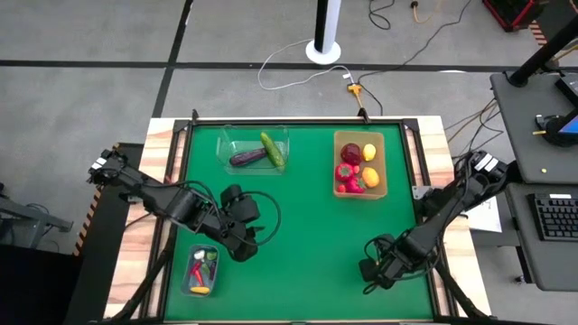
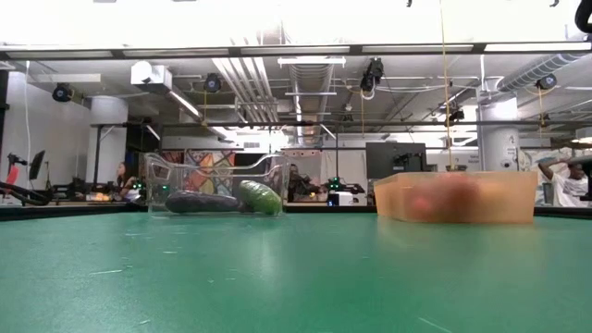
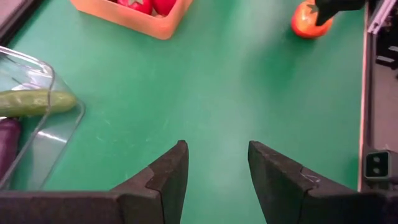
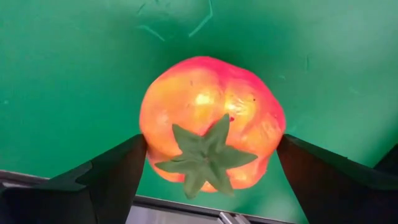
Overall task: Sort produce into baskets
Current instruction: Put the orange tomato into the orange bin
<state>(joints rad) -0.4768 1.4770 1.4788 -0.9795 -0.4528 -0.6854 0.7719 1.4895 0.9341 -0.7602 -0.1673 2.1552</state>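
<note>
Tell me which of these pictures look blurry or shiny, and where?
Low view: the orange plastic tray and its contents are a soft blur, while the cucumber in the clear tub is sharper. Right wrist view: the tomato shows bright glossy highlights on its top. Left wrist view: the clear tub's rim catches white glare. High view: evenly lit.

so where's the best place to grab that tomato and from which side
Across its widest part, one finger on each flank, coming from above. The tomato is round, with its green calyx facing the right gripper, so the smooth sides are free. That gripper's fingers already bracket it on the mat.
</note>
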